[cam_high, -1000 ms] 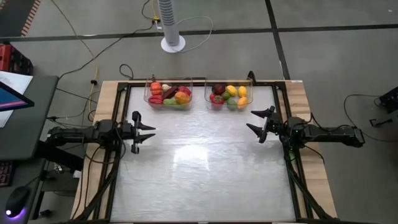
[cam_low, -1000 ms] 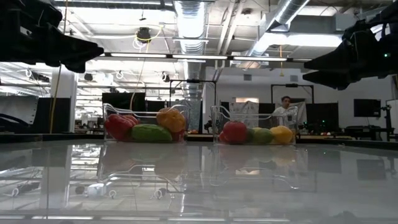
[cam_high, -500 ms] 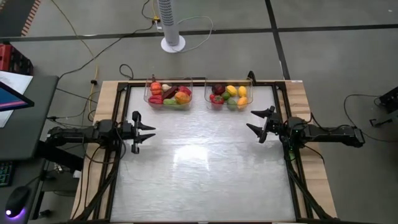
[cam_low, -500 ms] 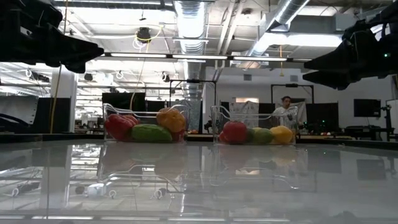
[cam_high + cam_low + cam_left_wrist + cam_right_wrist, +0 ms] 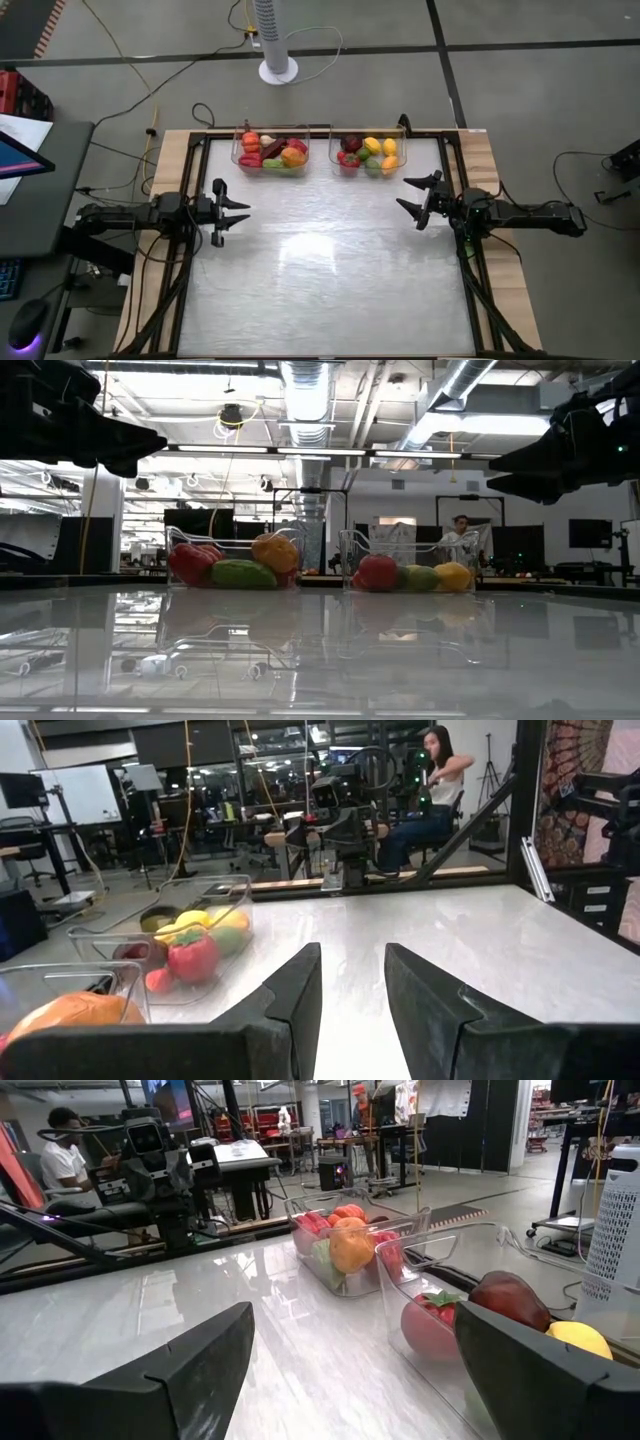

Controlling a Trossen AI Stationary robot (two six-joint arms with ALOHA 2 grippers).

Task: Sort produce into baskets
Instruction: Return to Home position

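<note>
Left gripper [image 5: 238, 213] hangs at middle left, its dark wedge-shaped fingers spread and holding nothing. We see the right gripper [image 5: 403, 193] at middle right, splayed wider and also bare. Between them lies the glossy white tabletop [image 5: 330, 265]. At upper centre sit two clear, round-cornered plastic bins, left-hand basket [image 5: 236, 152] beside right-hand basket [image 5: 403, 152], both holding smooth, rounded produce [image 5: 292, 156].
</note>
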